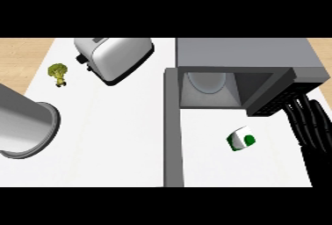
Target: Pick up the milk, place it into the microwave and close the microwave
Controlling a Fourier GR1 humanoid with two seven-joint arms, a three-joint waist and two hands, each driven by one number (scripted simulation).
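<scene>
Nothing done yet as far as visible. Milk carton (241, 139) lies on the counter (117, 132) in front of the open microwave (246, 70), door (172, 127) swung out left. Right hand (310, 123) is beside the carton, fingers straight, holding nothing. Left hand not visible. Remaining: grasp, load, close door.

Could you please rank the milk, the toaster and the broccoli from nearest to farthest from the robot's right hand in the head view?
From the right hand:
1. Milk, just left of the hand.
2. Toaster, upper left, past the microwave.
3. Broccoli, far left.
</scene>
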